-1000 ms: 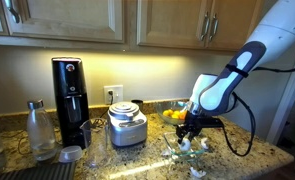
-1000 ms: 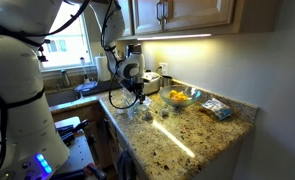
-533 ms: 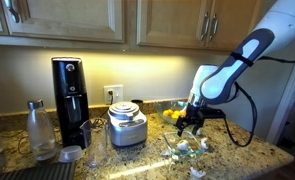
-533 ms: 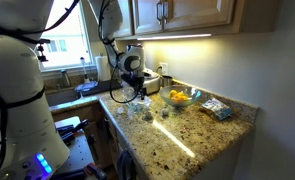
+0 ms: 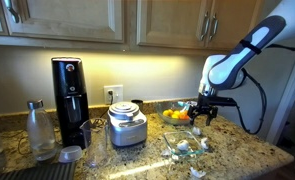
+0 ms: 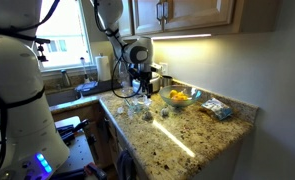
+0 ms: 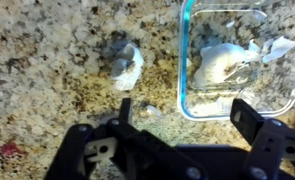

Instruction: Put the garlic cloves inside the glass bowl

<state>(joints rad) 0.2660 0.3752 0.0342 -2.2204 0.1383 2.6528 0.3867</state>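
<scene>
The hand (image 5: 202, 113) is higher than a second ago, lifted away from the glass bowl (image 7: 184, 75) on the tabletop (image 5: 237, 160), arm swung upward.

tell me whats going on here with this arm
The robot's gripper hangs open and empty above the granite counter. The glass bowl below it already holds whitish garlic, while several more pieces lie on the counter beside the bowl, not yet put in.
</scene>
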